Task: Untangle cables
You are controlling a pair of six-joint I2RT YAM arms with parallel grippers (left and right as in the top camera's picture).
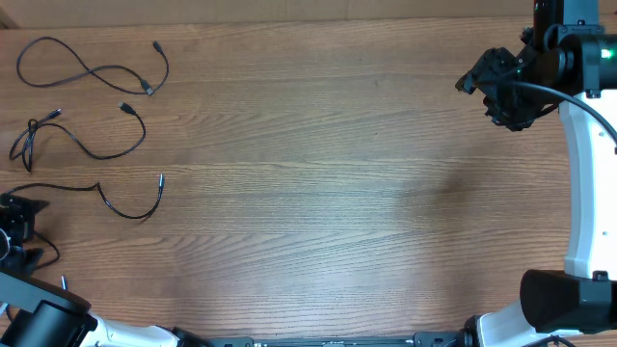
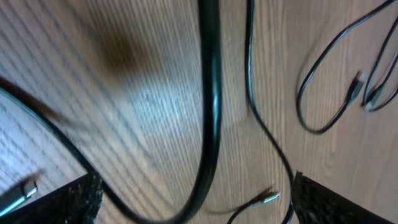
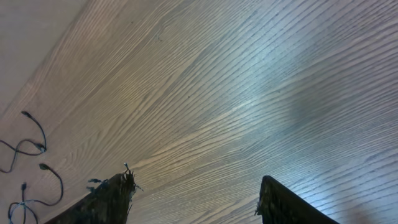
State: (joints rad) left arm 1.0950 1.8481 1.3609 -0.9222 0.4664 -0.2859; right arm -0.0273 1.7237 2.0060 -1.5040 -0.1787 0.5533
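Three thin black cables lie apart from one another at the table's left end: the top cable (image 1: 92,67), the middle cable (image 1: 89,147) and the lower cable (image 1: 130,207). My left gripper (image 1: 14,224) sits at the left edge, by the lower cable's left end. In the left wrist view it (image 2: 196,205) is open, fingers (image 2: 62,202) wide apart. A cable (image 2: 264,134) with a metal plug (image 2: 268,198) lies between them, ungripped. A blurred thick black cord (image 2: 212,118) loops close to the lens. My right gripper (image 1: 501,89) hovers open and empty at the far right.
The right arm's white link (image 1: 583,183) runs down the right edge, and its base (image 1: 564,299) sits at the bottom right. The left arm's forearm (image 1: 43,323) fills the bottom left corner. Bare wooden table (image 1: 318,173) lies between the cables and the right arm.
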